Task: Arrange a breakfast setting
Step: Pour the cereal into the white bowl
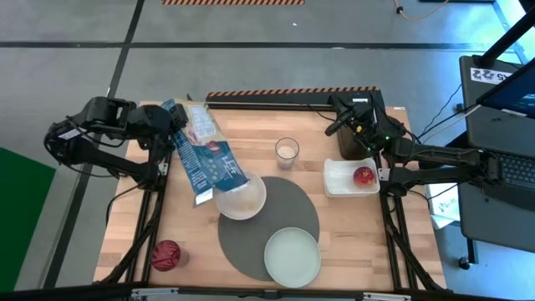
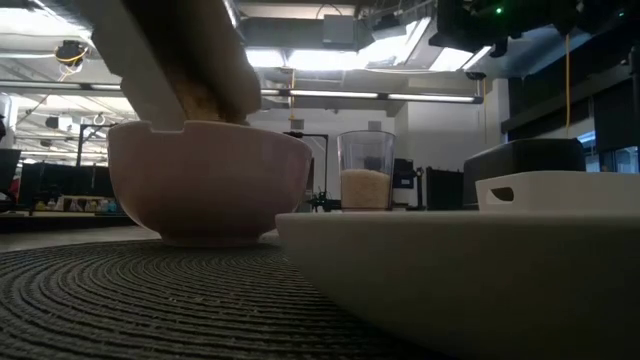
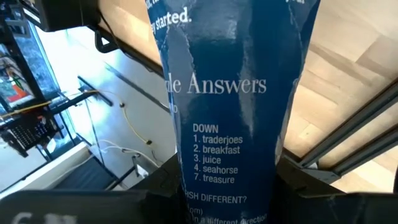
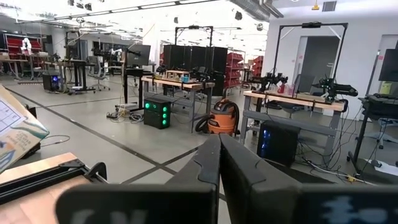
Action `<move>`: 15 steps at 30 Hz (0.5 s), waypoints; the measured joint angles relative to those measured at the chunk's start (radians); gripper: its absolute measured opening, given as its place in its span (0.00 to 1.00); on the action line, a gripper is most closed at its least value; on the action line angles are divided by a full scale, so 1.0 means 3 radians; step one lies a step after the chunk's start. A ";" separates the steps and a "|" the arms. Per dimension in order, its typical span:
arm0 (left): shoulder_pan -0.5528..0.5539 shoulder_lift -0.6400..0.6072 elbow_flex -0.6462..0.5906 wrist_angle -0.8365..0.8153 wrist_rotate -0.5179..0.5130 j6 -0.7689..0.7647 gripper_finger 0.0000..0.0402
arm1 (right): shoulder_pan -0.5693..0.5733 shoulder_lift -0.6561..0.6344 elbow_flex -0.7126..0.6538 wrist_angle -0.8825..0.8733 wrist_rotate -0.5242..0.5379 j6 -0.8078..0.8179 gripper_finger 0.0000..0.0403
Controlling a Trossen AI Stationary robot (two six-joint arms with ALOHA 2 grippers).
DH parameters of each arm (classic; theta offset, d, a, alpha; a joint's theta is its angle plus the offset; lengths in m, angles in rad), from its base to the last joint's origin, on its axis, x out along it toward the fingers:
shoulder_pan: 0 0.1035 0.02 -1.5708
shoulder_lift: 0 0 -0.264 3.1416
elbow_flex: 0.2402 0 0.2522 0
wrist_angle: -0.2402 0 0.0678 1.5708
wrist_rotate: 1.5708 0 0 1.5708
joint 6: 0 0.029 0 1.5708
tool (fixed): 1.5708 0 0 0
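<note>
Cereal spilling past the rim is the main risk here, judged from how the blue cereal box (image 1: 206, 155) lies: it is tipped steeply with its open end right over the white bowl (image 1: 241, 198), and the low view shows that end touching or just above the bowl's rim.

Taking the bowl as the landmark and working outward: the bowl sits on the far-left part of the round dark-grey mat (image 1: 284, 219), overlapping the mat's edge. If the box swings or tips further, flakes could land on the mat or the bench (image 1: 251, 125), and a push from the box end could slide the bowl off the mat. Just beside the bowl, toward the mat's front, lies the pale-green plate (image 1: 292, 255), close enough to catch stray cereal. A little farther, behind the mat, stands the small glass of pale grains (image 1: 287, 152), apart from the box but within reach of a wide sweep.

The left gripper (image 1: 167, 125) holds the box by its far end, fingers (image 3: 311, 180) pinching its sides in the left wrist view. The grip is at the end away from the pour, so the long box could twist or slip.

Farther still, one red apple (image 1: 364, 176) lies in the white tray (image 1: 338, 188) and a red cup (image 1: 166, 255) at the bench's front-left corner. The right gripper (image 4: 219, 168) waits beyond the tray by the black toaster (image 1: 355, 125), fingers pressed together.
</note>
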 joint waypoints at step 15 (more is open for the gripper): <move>-0.0210 0.0000 0.0000 -0.0010 -0.0206 0.0081 0.29 | -0.0001 0.0000 0.0000 -0.0004 -0.0002 0.0000 0.02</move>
